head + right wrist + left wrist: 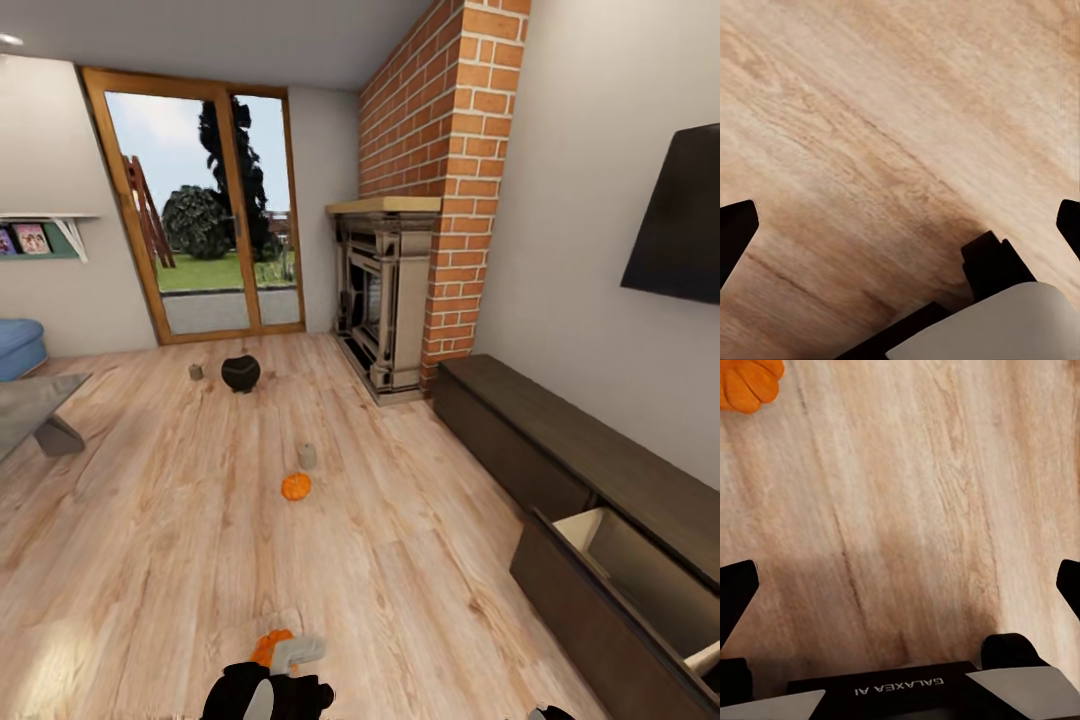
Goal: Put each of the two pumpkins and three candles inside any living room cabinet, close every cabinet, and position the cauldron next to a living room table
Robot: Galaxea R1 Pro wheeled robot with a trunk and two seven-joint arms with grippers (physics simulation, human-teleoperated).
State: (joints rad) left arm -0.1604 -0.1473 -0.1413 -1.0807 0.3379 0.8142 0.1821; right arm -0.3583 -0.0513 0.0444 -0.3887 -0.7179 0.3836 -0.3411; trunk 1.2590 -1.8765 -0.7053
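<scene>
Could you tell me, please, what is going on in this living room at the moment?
The robot stands on the plank floor with both tools open and holding nothing. The left tool hovers over the floor close to a pumpkin. A second pumpkin, two candles and the cauldron sit on the floor further ahead. One drawer of the cabinet is pulled open; nothing shows inside it.
</scene>
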